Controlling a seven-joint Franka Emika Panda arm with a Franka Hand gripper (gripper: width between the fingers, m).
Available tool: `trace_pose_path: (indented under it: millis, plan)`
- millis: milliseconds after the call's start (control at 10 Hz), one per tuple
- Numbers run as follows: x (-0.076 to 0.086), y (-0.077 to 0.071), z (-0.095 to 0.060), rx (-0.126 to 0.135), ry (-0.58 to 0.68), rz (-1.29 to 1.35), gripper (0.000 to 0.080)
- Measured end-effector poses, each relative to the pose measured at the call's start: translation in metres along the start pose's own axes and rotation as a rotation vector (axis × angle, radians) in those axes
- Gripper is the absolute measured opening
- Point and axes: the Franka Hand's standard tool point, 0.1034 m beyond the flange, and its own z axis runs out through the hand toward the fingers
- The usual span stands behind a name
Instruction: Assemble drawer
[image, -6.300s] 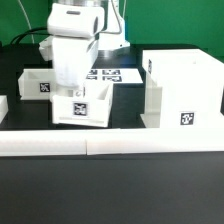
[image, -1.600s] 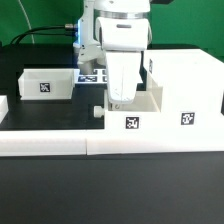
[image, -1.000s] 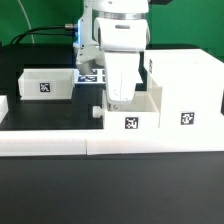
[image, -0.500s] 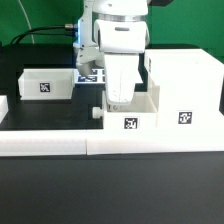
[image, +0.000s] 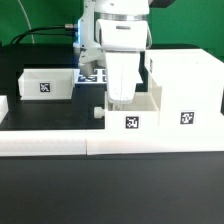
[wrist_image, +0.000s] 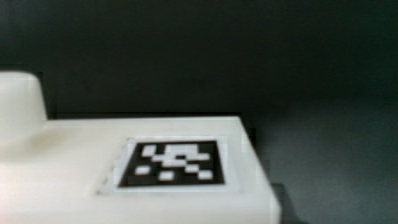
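Observation:
The large white housing (image: 183, 88) stands at the exterior view's right. A small open-topped tray (image: 130, 115) with a tag and a knob (image: 98, 113) sits against the housing's left side, partly inside its opening. My gripper (image: 120, 97) reaches down into this tray, and its fingers look closed on the tray's wall. A second small tray (image: 45, 83) stands at the exterior view's left. The wrist view shows only a white tagged face (wrist_image: 178, 163) of the tray and a white stub (wrist_image: 18, 95). The fingers do not show there.
A long low white rail (image: 110, 143) runs along the front of the black table. The marker board (image: 92, 75) lies behind the gripper. The arm's body hides part of the housing's opening.
Since the earliest frame the gripper has carried the small tray from the left to the housing's left side. Over the last second and a half the gripper, tray and housing have moved slightly.

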Motion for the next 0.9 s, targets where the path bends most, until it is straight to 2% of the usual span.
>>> trace_pose_path:
  millis: [900]
  plan:
    - [-0.0009,-0.0013,0.0006,0.004,-0.010,-0.022,0.0042]
